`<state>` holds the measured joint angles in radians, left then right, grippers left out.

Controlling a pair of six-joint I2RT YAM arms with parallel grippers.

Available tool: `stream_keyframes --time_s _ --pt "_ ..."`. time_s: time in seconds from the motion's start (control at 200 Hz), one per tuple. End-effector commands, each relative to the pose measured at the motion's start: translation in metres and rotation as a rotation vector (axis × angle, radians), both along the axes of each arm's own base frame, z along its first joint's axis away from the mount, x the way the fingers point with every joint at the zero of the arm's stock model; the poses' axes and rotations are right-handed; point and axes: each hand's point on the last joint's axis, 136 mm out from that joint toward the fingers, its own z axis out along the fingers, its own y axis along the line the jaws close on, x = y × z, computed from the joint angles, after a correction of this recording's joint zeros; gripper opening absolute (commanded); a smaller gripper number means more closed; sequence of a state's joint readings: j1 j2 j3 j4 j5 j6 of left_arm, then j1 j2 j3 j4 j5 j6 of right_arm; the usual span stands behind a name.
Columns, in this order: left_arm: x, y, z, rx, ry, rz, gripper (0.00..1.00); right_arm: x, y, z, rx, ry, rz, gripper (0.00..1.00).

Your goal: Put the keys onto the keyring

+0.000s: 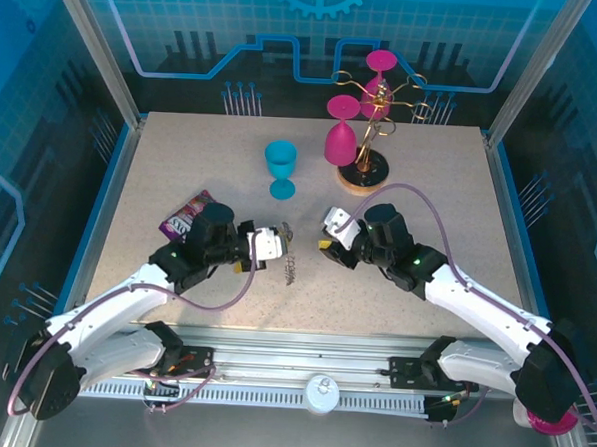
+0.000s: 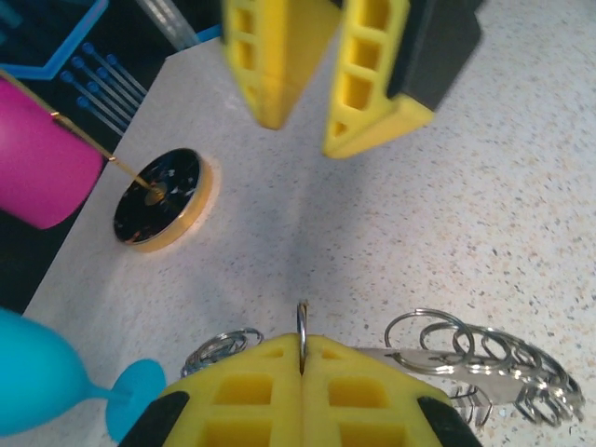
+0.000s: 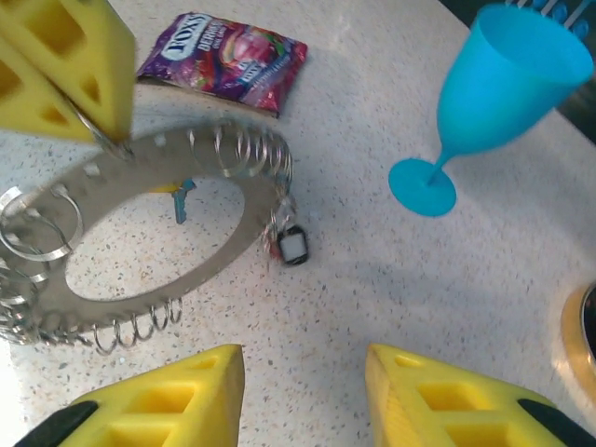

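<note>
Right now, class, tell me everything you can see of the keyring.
The keyring is a flat grey metal doughnut with a wide hole and thin wire loops around its rim. The shut left claw pinches one loop; that side looks raised above the speckled table. A dark-headed key hangs at its edge.

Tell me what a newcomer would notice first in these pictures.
First the keyring, a flat grey ring fringed with wire loops, mid-table, pinched at its rim by the shut left hand, with the open right hand facing it. Then the colours: a blue goblet standing just behind, pink goblets on the gold rack near the far edge, and a purple snack packet at the left.
</note>
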<state>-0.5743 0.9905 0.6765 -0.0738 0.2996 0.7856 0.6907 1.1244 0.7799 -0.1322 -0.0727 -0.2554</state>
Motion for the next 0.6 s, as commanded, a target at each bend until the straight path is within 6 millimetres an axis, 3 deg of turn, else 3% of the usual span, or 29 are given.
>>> stream_keyframes --time_s 0.0,0.095,0.115,0.205,0.385,0.595 --pt "0.005 0.022 0.026 -0.058 0.095 0.178 0.0 0.009 -0.004 0.011 0.082 0.131 -0.162 0.38" --pt "0.025 0.05 0.032 -0.14 0.154 0.371 0.0 0.009 0.001 0.004 0.136 0.251 -0.224 0.35" --pt "0.03 0.058 0.032 -0.158 0.161 0.418 0.0 0.011 0.006 0.015 0.164 0.259 -0.229 0.34" --pt "0.056 0.091 0.033 -0.26 0.2 0.626 0.0 0.011 0.022 0.008 0.196 0.385 -0.259 0.28" --pt "0.087 0.146 0.036 -0.41 0.278 0.946 0.0 0.004 0.065 -0.03 0.133 0.604 -0.322 0.26" --pt "0.097 0.188 0.037 -0.533 0.255 1.126 0.0 0.009 0.106 -0.068 0.142 0.745 -0.493 0.32"
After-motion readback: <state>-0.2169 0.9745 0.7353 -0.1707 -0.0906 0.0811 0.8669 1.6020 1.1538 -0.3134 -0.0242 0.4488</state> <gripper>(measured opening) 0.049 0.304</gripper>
